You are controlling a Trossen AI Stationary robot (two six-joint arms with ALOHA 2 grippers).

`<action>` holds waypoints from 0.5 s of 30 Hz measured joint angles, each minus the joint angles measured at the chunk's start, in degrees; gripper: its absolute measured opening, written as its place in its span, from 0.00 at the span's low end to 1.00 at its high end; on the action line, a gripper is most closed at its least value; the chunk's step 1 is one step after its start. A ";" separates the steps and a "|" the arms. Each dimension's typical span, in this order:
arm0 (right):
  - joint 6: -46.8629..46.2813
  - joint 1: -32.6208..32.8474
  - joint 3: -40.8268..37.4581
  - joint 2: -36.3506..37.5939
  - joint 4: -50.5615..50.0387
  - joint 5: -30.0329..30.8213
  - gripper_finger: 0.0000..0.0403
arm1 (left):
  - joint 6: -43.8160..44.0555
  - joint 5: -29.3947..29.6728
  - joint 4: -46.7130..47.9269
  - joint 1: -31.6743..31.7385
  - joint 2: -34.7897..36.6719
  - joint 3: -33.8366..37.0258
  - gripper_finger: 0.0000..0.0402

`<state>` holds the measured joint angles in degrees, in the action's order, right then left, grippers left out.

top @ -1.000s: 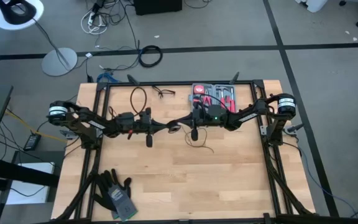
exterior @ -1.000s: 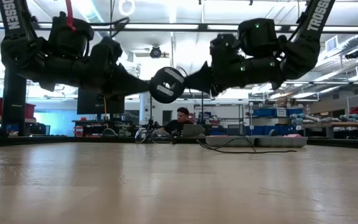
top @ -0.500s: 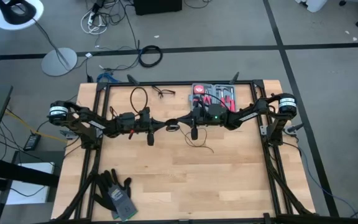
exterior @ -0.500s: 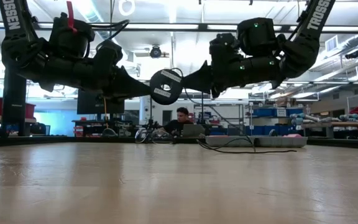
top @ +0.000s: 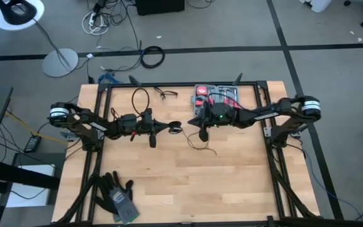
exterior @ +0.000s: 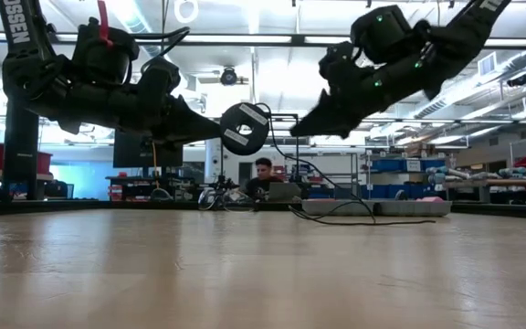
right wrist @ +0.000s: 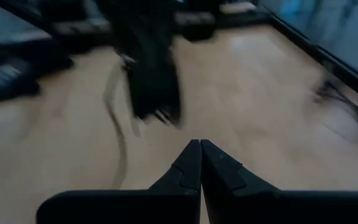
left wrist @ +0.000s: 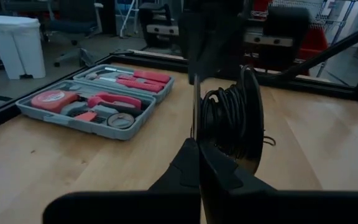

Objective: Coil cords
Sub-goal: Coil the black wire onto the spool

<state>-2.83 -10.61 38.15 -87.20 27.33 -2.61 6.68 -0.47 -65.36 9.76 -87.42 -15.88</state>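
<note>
Wooden counter (top: 181, 176) inside a black frame carries a grey tool case (top: 217, 96) at its far edge. "TROSSEN" lettering marks both arms. Left gripper (exterior: 219, 133): jaws closed on the puck (exterior: 245, 128), held above mid-counter, thin cable (top: 201, 145) trailing onto the wood. Right gripper (exterior: 297, 130): jaws closed, empty, has drawn back from the puck since earlier.

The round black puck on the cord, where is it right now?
The puck is in the air above mid-table, pinched edge-on in the left gripper; the right gripper sits just beside it, apart.
</note>
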 joint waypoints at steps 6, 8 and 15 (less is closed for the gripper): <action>-2.22 1.79 -0.01 7.98 -16.19 4.88 0.01 | -0.11 0.01 0.61 0.00 0.02 -0.02 0.00; -3.81 3.42 -0.02 9.80 -19.46 8.64 0.00 | -0.52 0.45 0.50 -0.02 0.04 -0.02 0.00; -9.60 10.90 -0.07 8.14 -17.95 16.46 0.01 | -1.88 1.18 0.63 0.00 0.04 0.00 0.00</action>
<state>-12.43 0.29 38.09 -79.06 9.38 13.85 4.79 0.71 -64.73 9.76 -87.37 -15.88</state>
